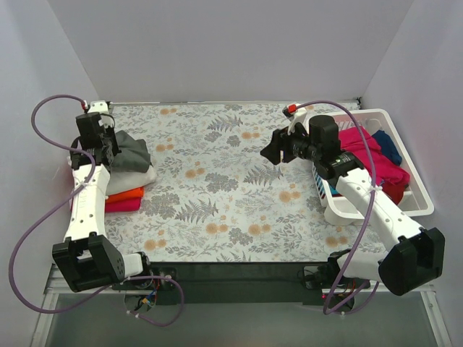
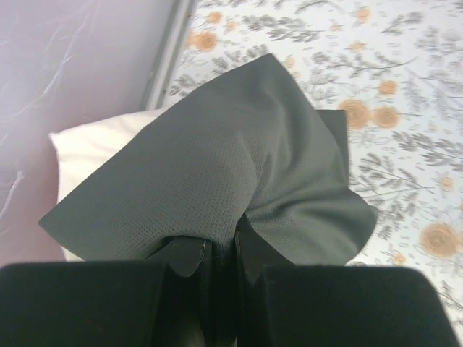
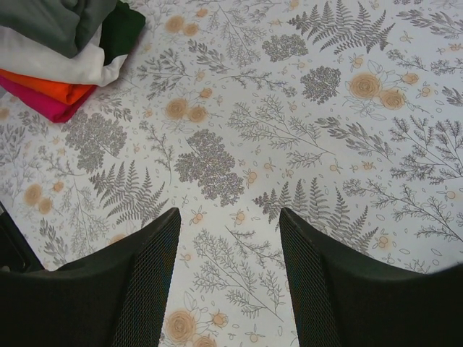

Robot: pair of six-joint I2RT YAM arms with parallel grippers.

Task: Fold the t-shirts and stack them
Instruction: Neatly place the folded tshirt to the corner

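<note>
Left claw (image 2: pixel 221 254) clamped on the grey shirt (image 2: pixel 239 159), apparently laying it onto the white-orange-pink stack (image 1: pixel 126 191) at the bench's (image 1: pixel 231 188) left edge. Right claw (image 3: pixel 230 246) hovers open, empty; more shirts (image 1: pixel 372 155) wait in the basket (image 1: pixel 423 206).

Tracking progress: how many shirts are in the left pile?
4: grey on top, pinched by the left pincer; white under it; then orange; pink at the bottom. Others may be hidden underneath.
</note>
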